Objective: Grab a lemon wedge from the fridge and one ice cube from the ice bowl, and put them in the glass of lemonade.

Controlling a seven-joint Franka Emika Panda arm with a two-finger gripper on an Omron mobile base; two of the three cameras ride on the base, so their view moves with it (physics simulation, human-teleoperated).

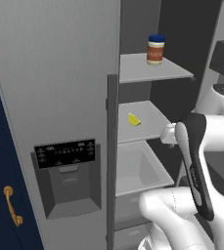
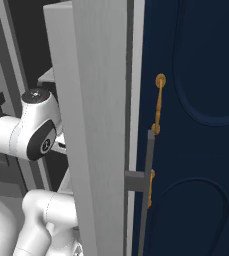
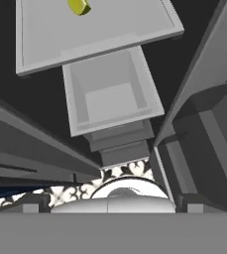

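Note:
The fridge (image 1: 59, 73) stands with its right door swung open, and that door's edge (image 2: 96, 110) rises close in front of the right base camera. The lemon wedge (image 1: 134, 119), small and bright yellow, lies on the middle shelf (image 1: 147, 128) toward its left back. In the hand view the lemon wedge (image 3: 79, 6) sits at the top edge on the same shelf (image 3: 95, 39). My gripper's white hand (image 1: 169, 133) is at the shelf's front right corner, well apart from the wedge, with nothing in it. The ice bowl and the glass of lemonade are out of view.
A blue-lidded jar (image 1: 155, 50) stands on the upper shelf. An open grey drawer (image 1: 140, 171) (image 3: 112, 94) sits below the middle shelf. Navy cabinets with gold handles (image 1: 11, 205) (image 2: 158, 102) flank the fridge. My own arm fills the lower right of the left base view.

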